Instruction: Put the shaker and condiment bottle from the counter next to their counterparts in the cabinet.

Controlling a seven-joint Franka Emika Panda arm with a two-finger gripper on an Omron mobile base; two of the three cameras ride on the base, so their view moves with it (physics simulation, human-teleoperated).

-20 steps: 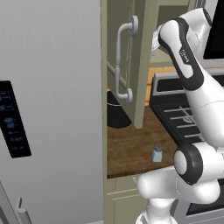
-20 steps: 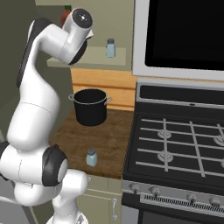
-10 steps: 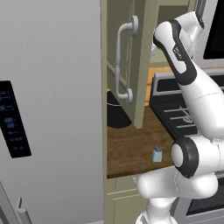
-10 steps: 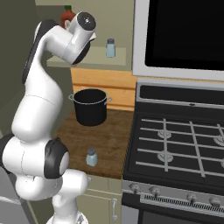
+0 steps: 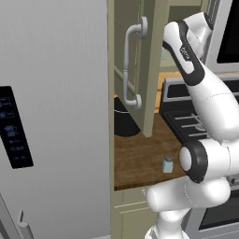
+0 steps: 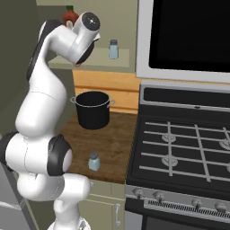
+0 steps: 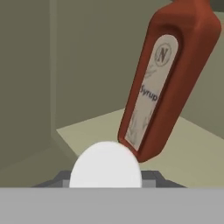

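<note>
My gripper [image 7: 106,177] is up inside the open cabinet [image 5: 148,70], shut on the condiment bottle, whose round whitish cap [image 7: 106,166] fills the space between the fingers; its body is hidden. Just beyond stands a red syrup bottle [image 7: 170,78], leaning in this view, on the pale shelf [image 7: 192,153]. The same red bottle [image 6: 69,15] peeks out behind the arm. The pale blue shaker [image 6: 94,161] stands alone near the front edge of the wood counter [image 6: 112,148], also low beside the arm [image 5: 168,164]. A matching shaker [image 6: 114,48] sits on the cabinet shelf.
A black pot [image 6: 92,110] stands at the back of the counter under the cabinet. The open cabinet door with its curved bar handle [image 5: 133,60] hangs over the counter's left side. The grey fridge [image 5: 51,116] is to the left, the black stove [image 6: 179,143] to the right.
The arm has straightened a little and the hand has eased toward the cabinet shelf. The shaker on the counter and the pot have not moved.
</note>
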